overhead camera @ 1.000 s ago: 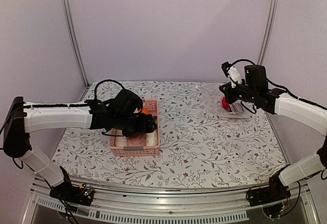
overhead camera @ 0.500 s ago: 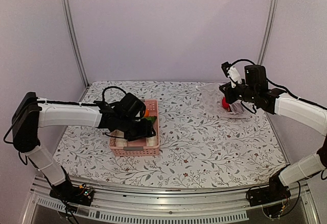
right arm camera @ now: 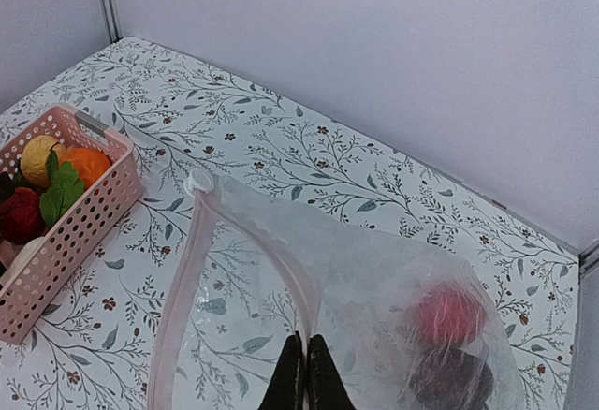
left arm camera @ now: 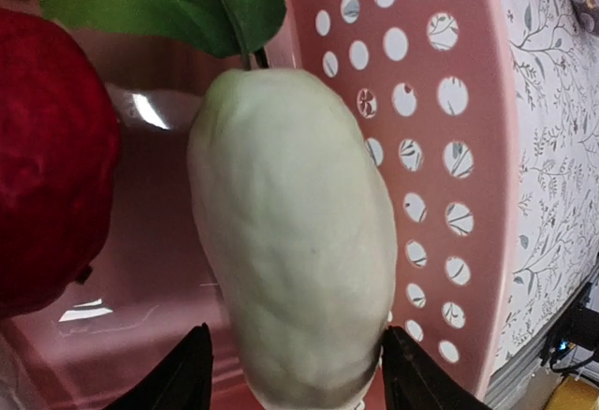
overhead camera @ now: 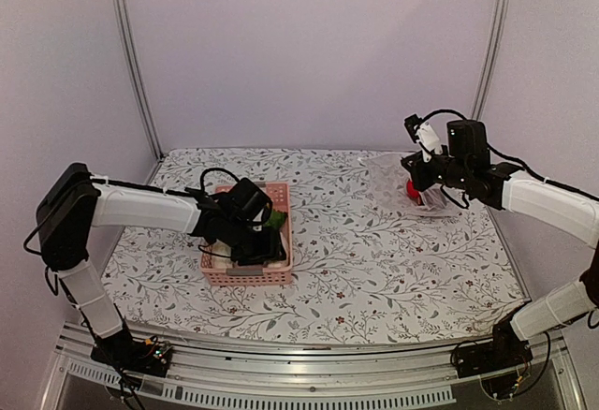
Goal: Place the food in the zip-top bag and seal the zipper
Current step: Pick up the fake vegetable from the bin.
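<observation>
Left gripper (left arm camera: 292, 382): we see it open, fingers astride a white piece (left arm camera: 295, 241) in the basket (left arm camera: 459, 148).
Right gripper (right arm camera: 306, 373): closed, pinching the bag (right arm camera: 374, 288) by its zipper (right arm camera: 187, 279); red piece (right arm camera: 447, 314) inside.

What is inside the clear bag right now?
The zip-top bag holds one red piece and a dark piece beside it. Crinkled plastic blurs anything deeper.

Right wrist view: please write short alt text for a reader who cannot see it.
A clear zip-top bag is pinched by the shut right gripper, its pink zipper mouth open, with a red piece of food inside. To the left, a pink basket on the flowered table holds more toy fruit.
</observation>
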You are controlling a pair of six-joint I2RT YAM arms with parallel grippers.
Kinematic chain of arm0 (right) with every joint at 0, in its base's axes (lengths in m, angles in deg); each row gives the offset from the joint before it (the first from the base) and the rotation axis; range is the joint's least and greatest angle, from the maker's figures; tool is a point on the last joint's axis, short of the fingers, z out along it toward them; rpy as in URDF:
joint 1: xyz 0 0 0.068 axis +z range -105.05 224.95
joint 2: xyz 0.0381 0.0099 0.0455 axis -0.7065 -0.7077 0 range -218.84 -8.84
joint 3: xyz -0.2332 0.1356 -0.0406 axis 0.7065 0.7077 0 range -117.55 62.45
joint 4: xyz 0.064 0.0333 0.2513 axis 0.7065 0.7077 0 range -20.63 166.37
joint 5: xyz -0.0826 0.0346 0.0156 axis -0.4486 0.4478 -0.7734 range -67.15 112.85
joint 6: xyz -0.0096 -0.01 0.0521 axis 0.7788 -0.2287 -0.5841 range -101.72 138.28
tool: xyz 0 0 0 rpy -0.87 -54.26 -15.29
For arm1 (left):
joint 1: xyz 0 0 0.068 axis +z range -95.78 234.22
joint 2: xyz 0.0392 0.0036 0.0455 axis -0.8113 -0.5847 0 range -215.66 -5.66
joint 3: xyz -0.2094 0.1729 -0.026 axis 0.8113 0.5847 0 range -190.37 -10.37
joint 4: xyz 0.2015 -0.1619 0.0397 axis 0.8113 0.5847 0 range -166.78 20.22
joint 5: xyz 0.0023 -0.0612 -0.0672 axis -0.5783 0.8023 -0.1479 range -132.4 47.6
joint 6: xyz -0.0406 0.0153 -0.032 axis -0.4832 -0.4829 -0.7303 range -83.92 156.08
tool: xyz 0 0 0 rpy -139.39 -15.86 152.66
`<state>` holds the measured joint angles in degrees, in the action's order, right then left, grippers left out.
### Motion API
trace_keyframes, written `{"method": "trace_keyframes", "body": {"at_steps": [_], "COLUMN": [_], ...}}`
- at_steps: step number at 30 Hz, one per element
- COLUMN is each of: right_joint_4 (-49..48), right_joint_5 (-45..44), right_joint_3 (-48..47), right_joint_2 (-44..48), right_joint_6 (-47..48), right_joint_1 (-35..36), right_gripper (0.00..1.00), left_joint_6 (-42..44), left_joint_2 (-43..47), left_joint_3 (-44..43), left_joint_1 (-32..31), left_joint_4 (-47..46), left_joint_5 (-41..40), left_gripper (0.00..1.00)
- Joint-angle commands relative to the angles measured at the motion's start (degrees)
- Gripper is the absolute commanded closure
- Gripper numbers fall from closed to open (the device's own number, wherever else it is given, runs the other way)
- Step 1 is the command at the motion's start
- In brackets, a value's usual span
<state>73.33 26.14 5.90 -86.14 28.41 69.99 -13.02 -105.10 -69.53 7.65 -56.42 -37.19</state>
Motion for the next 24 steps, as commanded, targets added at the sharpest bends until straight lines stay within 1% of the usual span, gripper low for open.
{"method": "trace_keyframes", "body": {"at_steps": [1,3,6,10,16,24], "right_joint_4": [-0.6,-0.7,-0.6,-0.6,-0.7,-0.7], "right_joint_5": [-1.0,-1.1,-1.2,-1.3,-1.3,-1.1], "right_joint_3": [0.8,0.8,0.8,0.8,0.8,0.9], "right_joint_2": [-0.9,-0.9,-0.8,-0.7,-0.7,-1.0], "right_joint_6": [0.5,0.6,0.6,0.6,0.6,0.7], "right_joint_1": [-0.3,-0.4,-0.4,-0.3,-0.3,-0.4], "right_gripper": [1.0,1.0,1.0,1.0,1.0,1.0], "left_joint_6": [1.6,1.8,2.0,2.4,4.2,5.8], "left_joint_2": [-2.0,-2.6,-3.4,-3.2,0.1,6.3], "left_joint_3": [-1.6,-2.0,-2.3,-2.7,-4.0,-5.6], "left_joint_1": [0.9,1.1,1.5,1.8,1.9,2.5], "left_joint_4": [0.1,-0.4,-1.2,-0.9,3.4,9.1], "left_joint_5": [1.3,1.9,3.1,3.1,0.1,-4.7], "left_gripper": [0.4,0.41,0.48,0.52,0.59,0.61]}}
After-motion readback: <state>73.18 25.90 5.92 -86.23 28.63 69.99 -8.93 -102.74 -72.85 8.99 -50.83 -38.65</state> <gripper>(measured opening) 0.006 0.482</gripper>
